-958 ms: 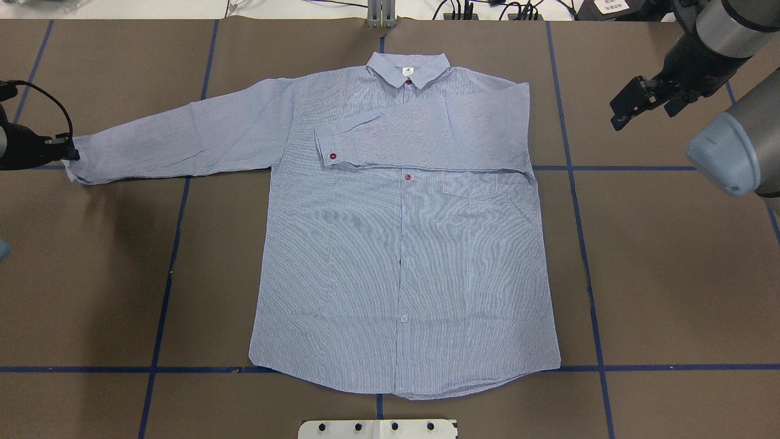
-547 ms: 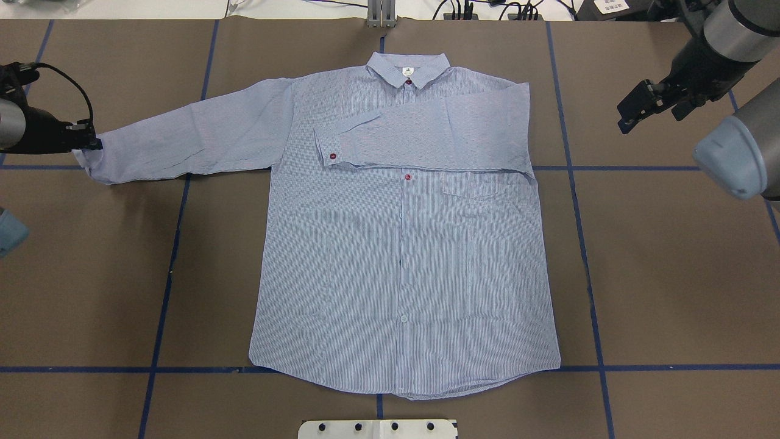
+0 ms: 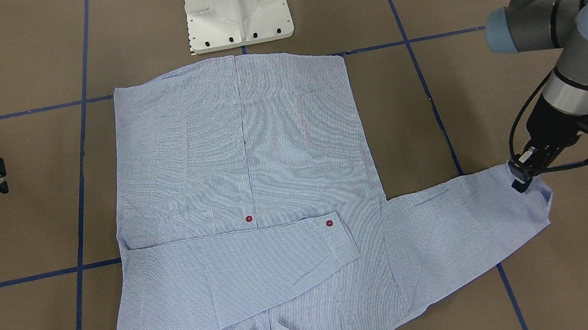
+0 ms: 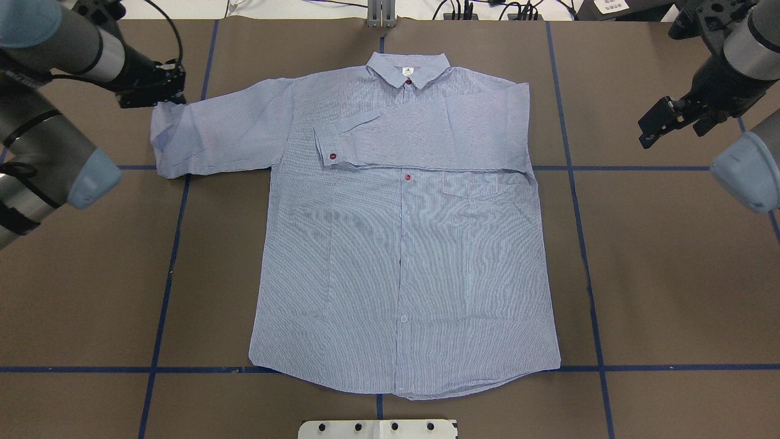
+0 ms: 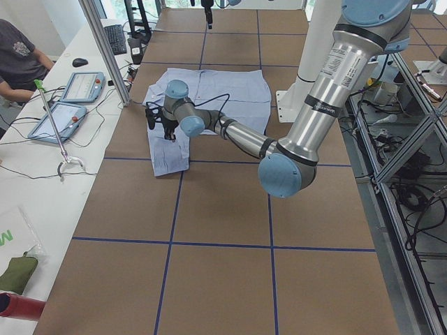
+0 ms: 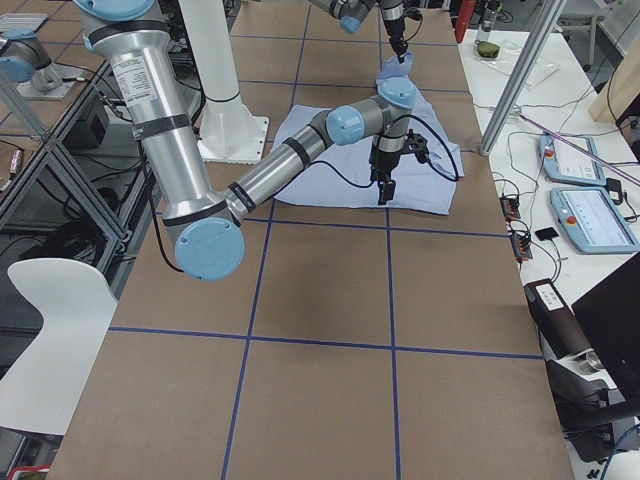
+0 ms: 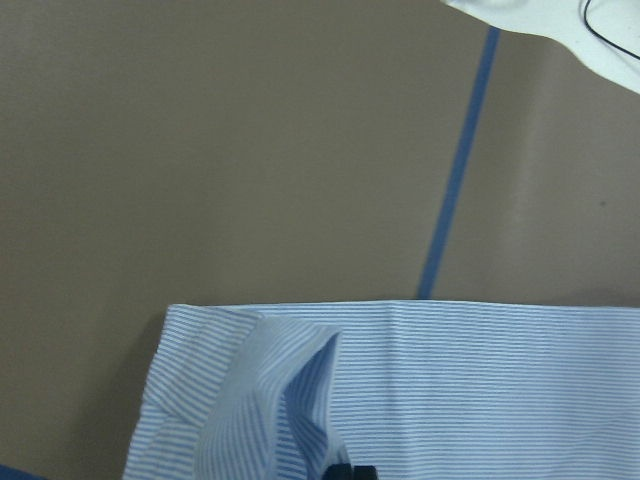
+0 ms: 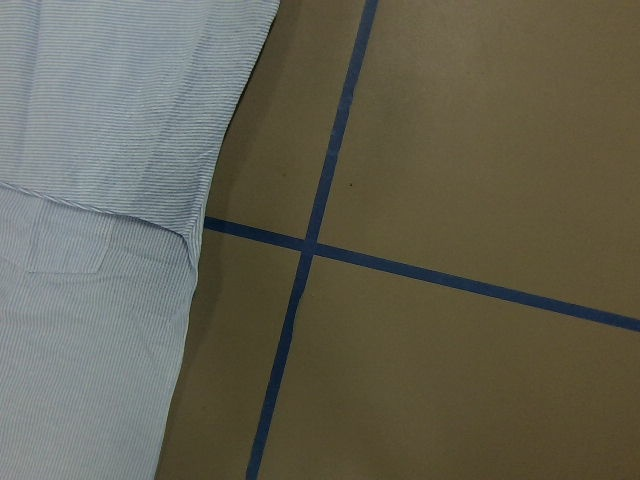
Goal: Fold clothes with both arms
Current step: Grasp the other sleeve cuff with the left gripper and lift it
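Observation:
The striped shirt point(image 4: 402, 256) point(image 3: 244, 155) lies flat, front up, collar point(image 4: 408, 67) at the far edge. One sleeve point(image 4: 426, 137) is folded across the chest, its red-buttoned cuff near the placket. My left gripper point(image 4: 166, 100) point(image 3: 519, 181) is shut on the cuff of the other sleeve point(image 4: 213, 134) point(image 3: 461, 220), lifted a little and doubled back toward the shoulder. The left wrist view shows the bunched cuff point(image 7: 250, 400) just ahead of the fingers. My right gripper point(image 4: 647, 137) point(image 3: 1, 176) hovers open and empty over bare table, well off the shirt's pocket side point(image 8: 65, 250).
The white pedestal base point(image 3: 235, 3) point(image 4: 378, 428) stands by the shirt's hem. Blue tape lines point(image 4: 164, 274) cross the brown table. Cables and plugs point(image 4: 487, 9) line the far edge. Past it, a seated person point(image 5: 17, 56) and tablets point(image 5: 80, 87) occupy a side bench.
My left gripper has carried the cuff rightward and toward the far edge, so the sleeve now doubles back near its outer end. The right gripper has drifted further right, away from the shirt.

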Tool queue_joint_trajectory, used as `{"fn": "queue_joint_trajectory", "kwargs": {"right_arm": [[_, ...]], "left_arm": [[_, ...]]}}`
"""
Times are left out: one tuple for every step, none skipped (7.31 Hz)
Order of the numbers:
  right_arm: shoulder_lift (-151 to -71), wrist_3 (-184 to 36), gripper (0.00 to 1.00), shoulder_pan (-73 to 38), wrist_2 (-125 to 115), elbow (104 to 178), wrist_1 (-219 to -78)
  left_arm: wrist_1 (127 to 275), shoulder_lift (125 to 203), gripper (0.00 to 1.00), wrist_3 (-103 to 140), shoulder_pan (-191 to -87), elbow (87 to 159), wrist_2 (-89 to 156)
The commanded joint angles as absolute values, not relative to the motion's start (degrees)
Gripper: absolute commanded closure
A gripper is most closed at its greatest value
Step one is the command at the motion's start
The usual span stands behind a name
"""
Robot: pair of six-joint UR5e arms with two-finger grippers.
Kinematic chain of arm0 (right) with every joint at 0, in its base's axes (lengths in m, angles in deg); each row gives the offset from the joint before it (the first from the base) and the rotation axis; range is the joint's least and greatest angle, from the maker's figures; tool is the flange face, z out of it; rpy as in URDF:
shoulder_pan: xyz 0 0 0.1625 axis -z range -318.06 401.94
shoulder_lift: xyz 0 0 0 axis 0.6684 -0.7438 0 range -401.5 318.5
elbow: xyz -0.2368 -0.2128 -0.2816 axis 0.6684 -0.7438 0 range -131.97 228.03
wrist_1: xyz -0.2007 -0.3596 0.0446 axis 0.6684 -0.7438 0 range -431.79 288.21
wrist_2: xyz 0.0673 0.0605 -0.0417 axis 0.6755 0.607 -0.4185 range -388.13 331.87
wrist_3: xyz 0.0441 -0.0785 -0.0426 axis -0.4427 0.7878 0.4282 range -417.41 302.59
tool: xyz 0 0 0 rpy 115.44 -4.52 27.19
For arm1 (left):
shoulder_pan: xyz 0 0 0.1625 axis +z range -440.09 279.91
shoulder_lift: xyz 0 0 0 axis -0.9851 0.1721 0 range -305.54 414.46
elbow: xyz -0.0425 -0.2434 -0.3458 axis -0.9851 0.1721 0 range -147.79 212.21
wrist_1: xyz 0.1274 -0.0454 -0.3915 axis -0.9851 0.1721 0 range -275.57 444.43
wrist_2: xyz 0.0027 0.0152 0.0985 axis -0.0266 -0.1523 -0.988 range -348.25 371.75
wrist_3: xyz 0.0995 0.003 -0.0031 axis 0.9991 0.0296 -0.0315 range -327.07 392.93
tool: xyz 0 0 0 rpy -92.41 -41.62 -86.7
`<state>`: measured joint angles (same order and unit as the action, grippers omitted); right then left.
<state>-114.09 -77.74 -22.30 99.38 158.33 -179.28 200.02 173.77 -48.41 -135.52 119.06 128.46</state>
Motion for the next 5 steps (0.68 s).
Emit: {"fn": "queue_joint_trajectory", "kwargs": {"right_arm": [[-116.0,-76.3,0.00,-23.8,99.5,158.2,-179.2],[-117.6,-73.9,0.00,-25.0,99.9,158.2,-179.2],[-119.4,-70.4,0.00,-26.2,99.8,158.2,-179.2],[-120.0,-69.4,0.00,-27.0,99.9,158.2,-179.3],[-120.2,-69.4,0.00,-27.0,99.9,158.2,-179.2]], "left_arm": [[195.5,184.0,1.00,-58.3,-130.7,118.6,128.6],[195.6,189.5,1.00,-62.3,-129.0,115.5,128.6],[196.0,193.2,1.00,-65.5,-127.9,113.6,128.6],[196.3,197.0,1.00,-68.6,-127.2,112.2,128.6],[196.4,200.5,1.00,-72.1,-126.8,110.9,128.6]]}}
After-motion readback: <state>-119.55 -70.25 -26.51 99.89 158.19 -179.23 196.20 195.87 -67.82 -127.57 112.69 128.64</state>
